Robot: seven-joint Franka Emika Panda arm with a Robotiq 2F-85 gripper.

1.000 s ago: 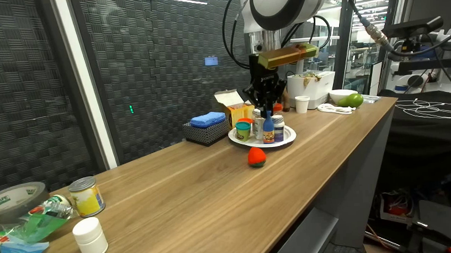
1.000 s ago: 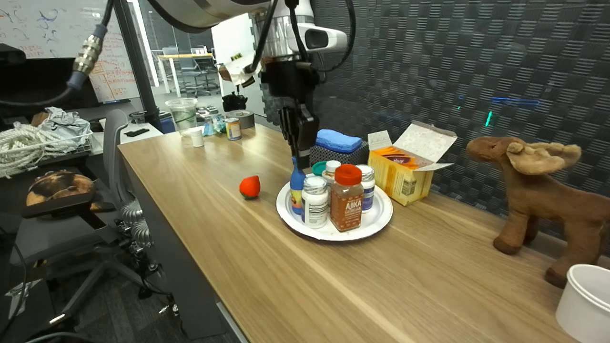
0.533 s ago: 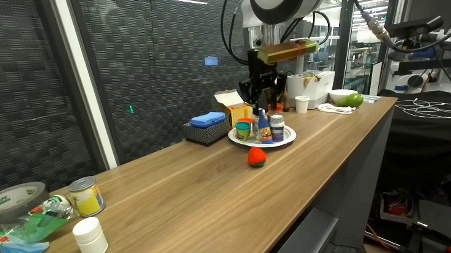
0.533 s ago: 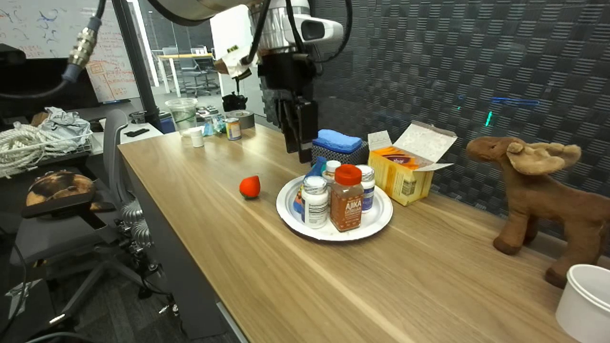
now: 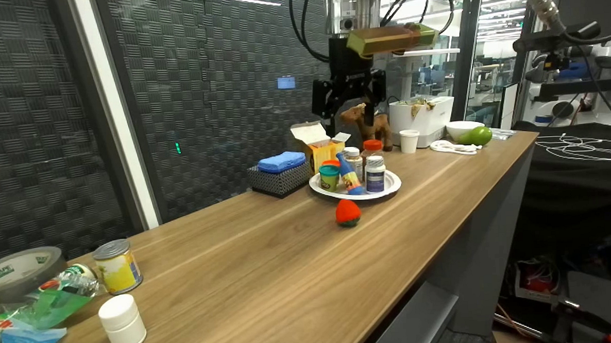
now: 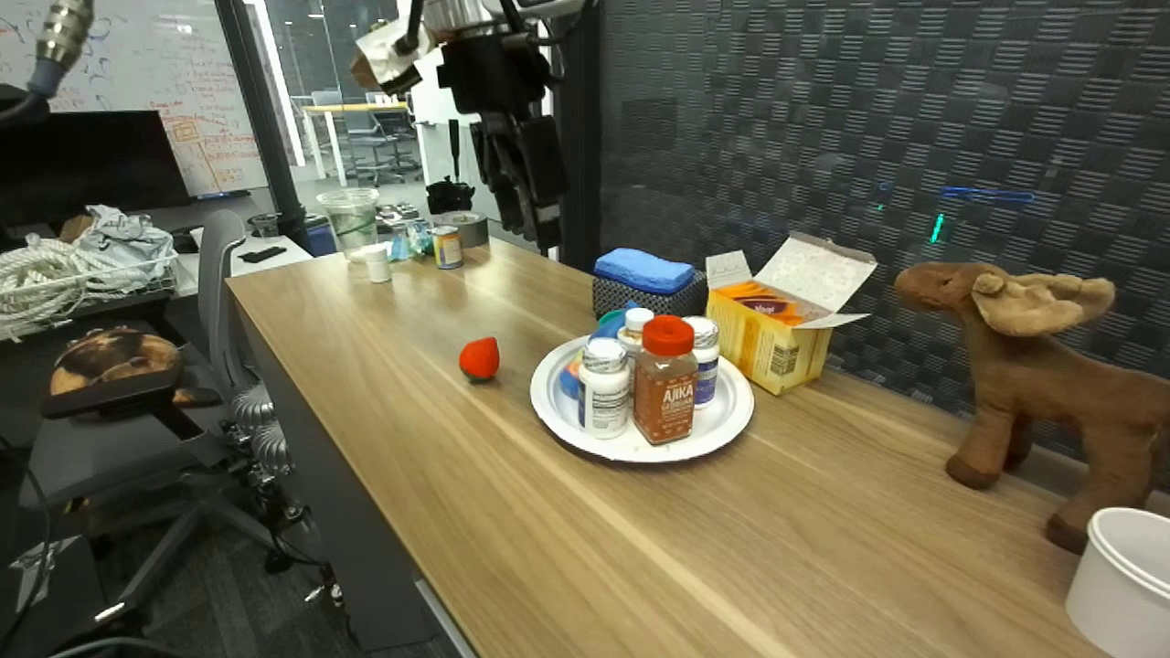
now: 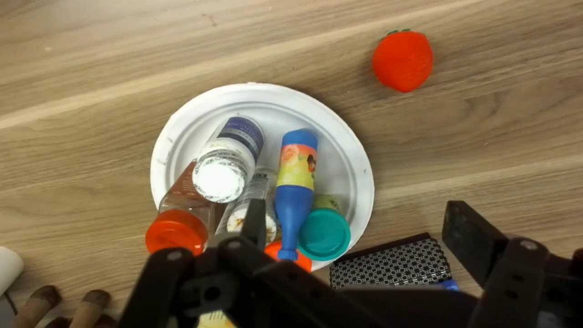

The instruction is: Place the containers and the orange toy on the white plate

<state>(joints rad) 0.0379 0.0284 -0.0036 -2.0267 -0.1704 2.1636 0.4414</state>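
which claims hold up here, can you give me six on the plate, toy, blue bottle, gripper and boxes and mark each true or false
1. The red-orange toy lies on the table, off the plate. True.
2. The blue bottle on the plate is tilted. True.
3. The blue bottle is being held. False: the gripper is open and hangs clear of it.
4. The plate has no tub on it. False: the green tub is there.
5. The blue cloth rests on the black box. True.
6. Every box is shut. False: the yellow box stands open.
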